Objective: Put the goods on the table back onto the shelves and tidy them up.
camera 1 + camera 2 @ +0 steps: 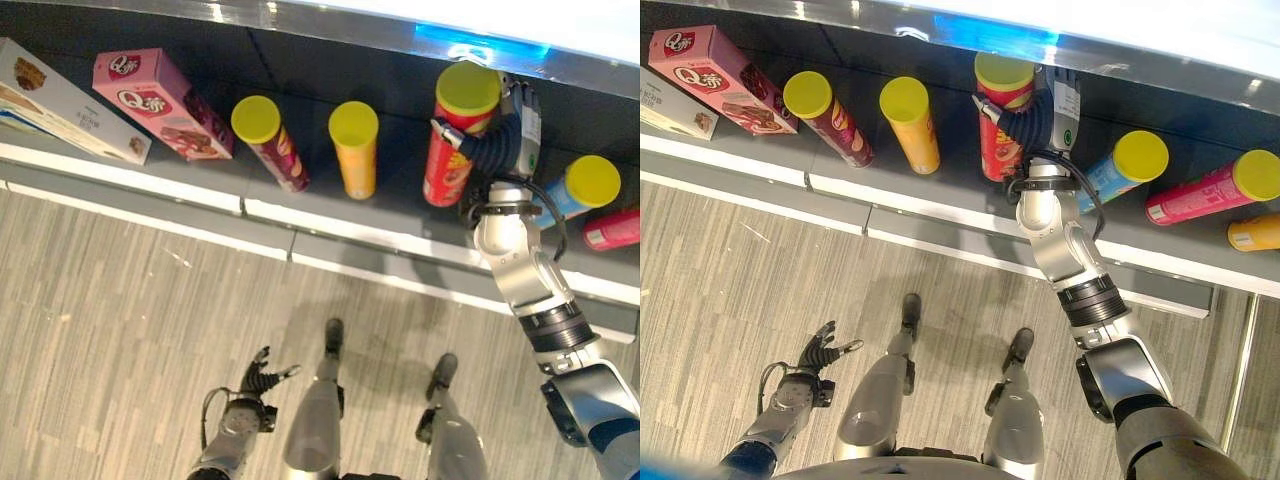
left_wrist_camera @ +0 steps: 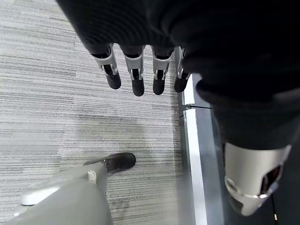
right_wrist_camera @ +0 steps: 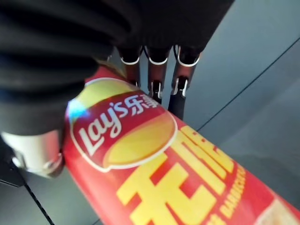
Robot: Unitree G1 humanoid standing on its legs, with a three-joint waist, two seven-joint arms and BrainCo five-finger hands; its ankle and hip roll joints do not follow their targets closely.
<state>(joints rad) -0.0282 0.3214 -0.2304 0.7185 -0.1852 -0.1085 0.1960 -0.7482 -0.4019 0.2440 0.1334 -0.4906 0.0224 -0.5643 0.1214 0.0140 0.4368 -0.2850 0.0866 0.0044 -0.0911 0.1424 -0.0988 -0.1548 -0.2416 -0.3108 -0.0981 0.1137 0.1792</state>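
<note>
Red chip can (image 1: 452, 150) is the one in play. Nearest, the left hand (image 1: 262, 378) hangs low over the floor, fingers loose, holding nothing. Further out, the right hand (image 1: 500, 135) has fingers curled round the can, upright above the shelf (image 1: 270, 215) beside a yellow can (image 1: 355, 150). Probably light, stiff cardboard, slick sides, so mid-body grip looks right.
</note>
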